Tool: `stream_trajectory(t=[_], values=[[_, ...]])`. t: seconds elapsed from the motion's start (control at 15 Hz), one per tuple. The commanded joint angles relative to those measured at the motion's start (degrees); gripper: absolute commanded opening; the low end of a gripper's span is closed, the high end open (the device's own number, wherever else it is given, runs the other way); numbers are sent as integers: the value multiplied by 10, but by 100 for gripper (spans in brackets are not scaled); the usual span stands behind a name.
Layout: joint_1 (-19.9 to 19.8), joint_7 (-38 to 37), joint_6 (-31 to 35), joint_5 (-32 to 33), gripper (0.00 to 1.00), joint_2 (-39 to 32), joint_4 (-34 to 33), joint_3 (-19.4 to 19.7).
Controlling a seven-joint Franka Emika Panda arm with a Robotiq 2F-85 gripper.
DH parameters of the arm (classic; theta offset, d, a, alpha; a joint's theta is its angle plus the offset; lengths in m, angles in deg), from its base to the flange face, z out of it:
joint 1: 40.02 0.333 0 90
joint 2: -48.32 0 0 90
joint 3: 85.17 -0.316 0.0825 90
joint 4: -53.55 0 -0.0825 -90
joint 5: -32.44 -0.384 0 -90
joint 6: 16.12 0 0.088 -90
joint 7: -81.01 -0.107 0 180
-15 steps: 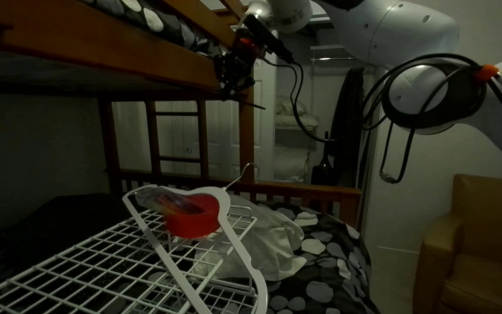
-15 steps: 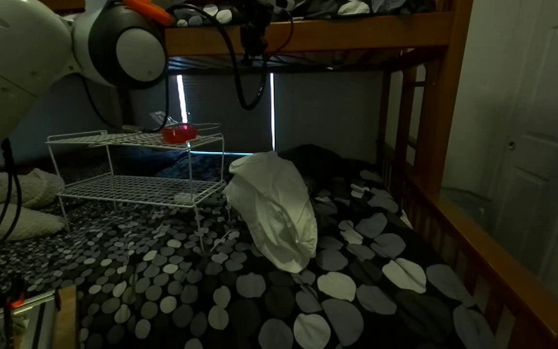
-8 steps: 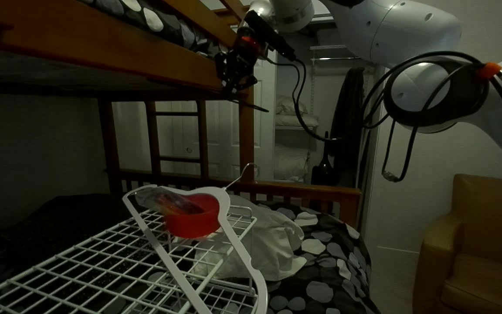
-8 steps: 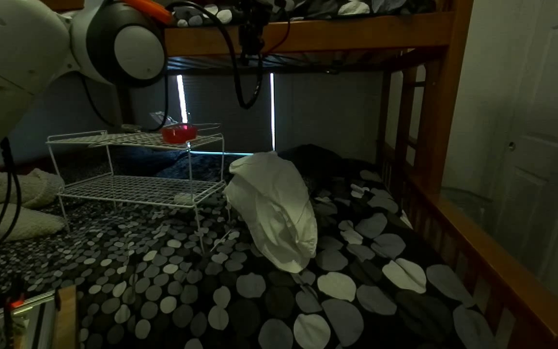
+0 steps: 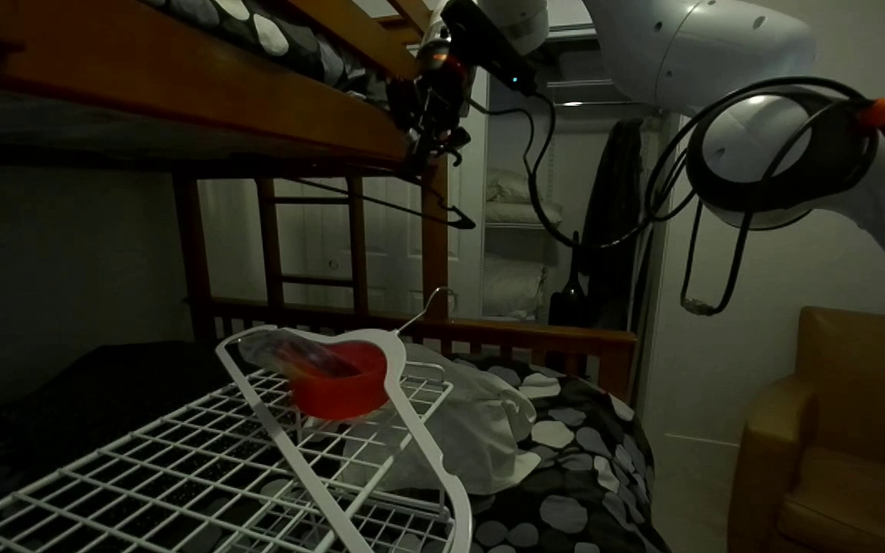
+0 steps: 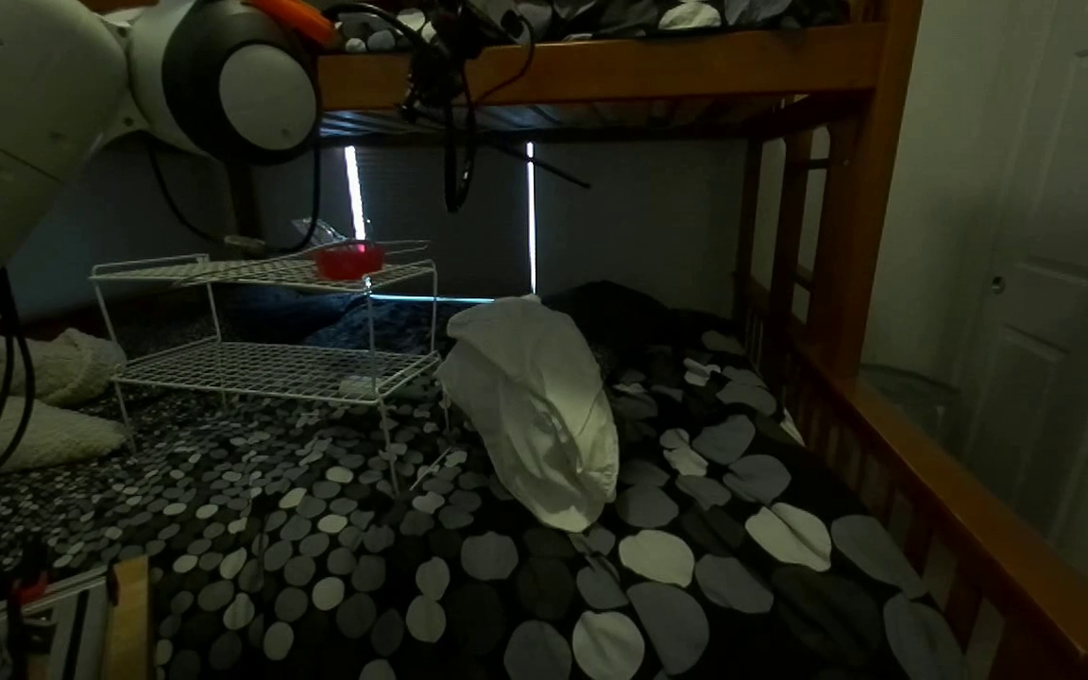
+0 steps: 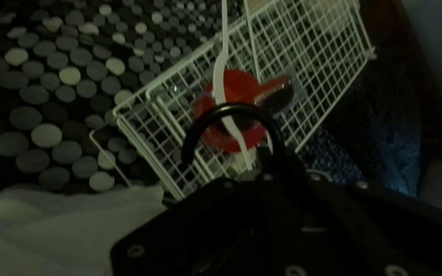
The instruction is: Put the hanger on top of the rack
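Note:
My gripper (image 5: 421,157) is shut on the dark hanger (image 5: 461,223) near its hook. In the wrist view the hanger's black hook (image 7: 233,109) curls out past the fingertips, while the body is hidden there. One thin bar of the hanger (image 6: 558,172) slants below the upper bunk in an exterior view. The white wire rack (image 5: 116,465) stands on the bed, below and apart from the held hanger. In the wrist view the rack (image 7: 320,111) lies beyond the hook, its grid facing the camera.
A white hanger (image 5: 419,430) and a red round container (image 5: 339,388) with clear plastic rest on the rack's top. Close to my gripper runs the wooden upper-bunk rail (image 5: 204,100). A pale bag (image 6: 544,406) lies beside the rack on the dotted bedding. A tan chair (image 5: 811,430) stands aside.
My gripper has shifted and turned, moving left in an exterior view where the hanger's bar now shows. The hanger has turned with it, and much more of its length is visible. The rack stays put.

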Motion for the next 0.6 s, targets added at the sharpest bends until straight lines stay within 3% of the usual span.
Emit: stream_trajectory(t=[0.0, 0.13, 0.2, 0.27, 0.53], values=[[14, -52, -83, -36, 2, 19, -2, -5], [18, 1, -67, 15, 2, 69, 87, -25], [19, -20, -68, -21, 2, 26, 17, -1], [24, -18, -68, -19, 8, 32, 25, -1], [22, -18, -68, -20, 8, 29, 24, 3]])
